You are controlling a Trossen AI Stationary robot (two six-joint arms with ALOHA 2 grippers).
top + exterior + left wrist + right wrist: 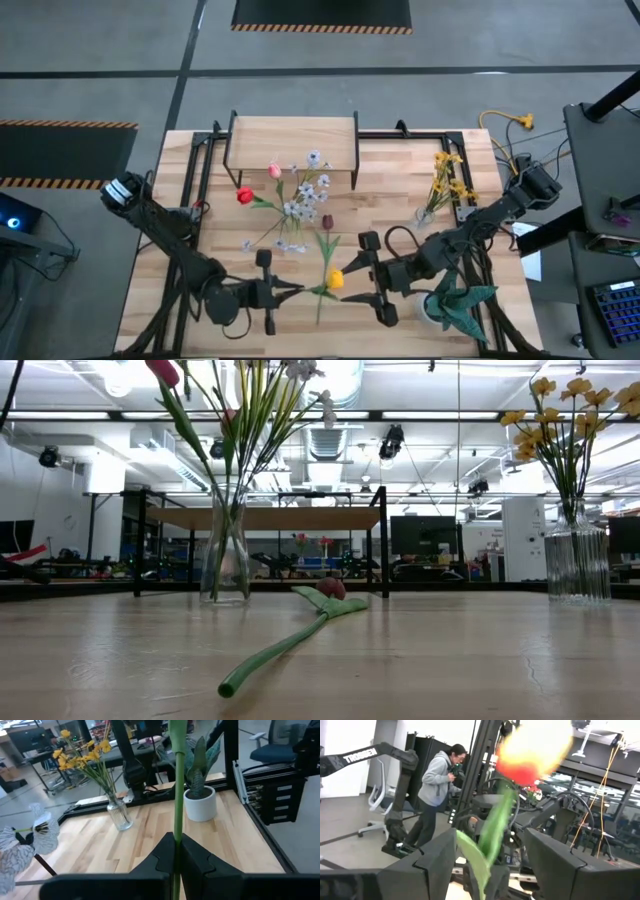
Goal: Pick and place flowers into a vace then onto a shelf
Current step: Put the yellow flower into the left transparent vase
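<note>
My left gripper (296,290) is shut on a yellow tulip (336,279) and holds it above the table's near middle. Across from it, my right gripper (373,279) stands open, and the tulip's bloom (532,750) and leaf (492,832) show between its two fingers without visible touch. Farther back, a glass vase (225,555) holds red and pink tulips and pale blossoms (300,200). A maroon tulip (330,588) lies flat on the table. The shelf (292,138) stands at the far edge. Neither gripper shows in the low view. My left gripper pinches the yellow tulip's green stem (176,827) between its two shut fingers, below the leaf. The fingers come about level from the table's left and cross the stem. The tulip is lifted clear, with its bloom end pointing toward my right gripper.
A second glass vase with a yellow-bloomed bunch (442,188) stands at the far right. A green potted plant in a white pot (455,300) sits near the right arm. A person (437,795) stands in the room beyond the table.
</note>
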